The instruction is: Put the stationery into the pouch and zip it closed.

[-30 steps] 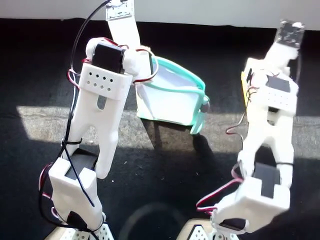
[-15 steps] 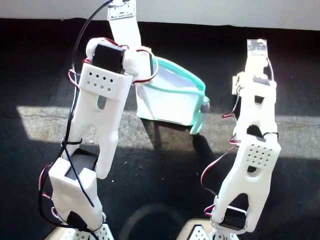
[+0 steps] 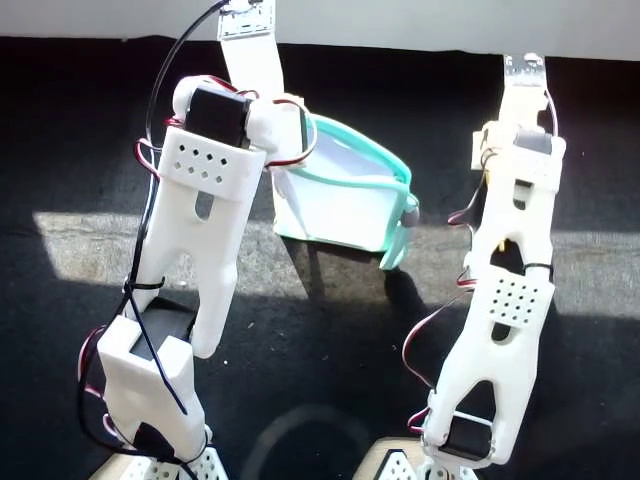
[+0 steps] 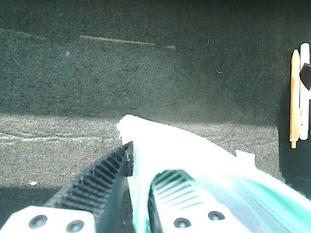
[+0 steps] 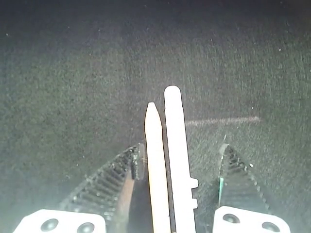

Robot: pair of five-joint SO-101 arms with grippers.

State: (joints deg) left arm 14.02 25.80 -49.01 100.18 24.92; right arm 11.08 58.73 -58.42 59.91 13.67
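Your black fabric-covered table (image 3: 80, 120) carries the white mesh pouch with mint-green trim (image 3: 340, 200), which stands near the middle with its mouth open. Your left gripper (image 4: 143, 162) is clamped on the pouch's rim, one finger inside. Your right gripper (image 5: 181, 148) is spread wide, holding nothing. It straddles the white plastic pen (image 5: 177, 126) and the slim yellow-orange pen, which lie side by side toward the table's far right.
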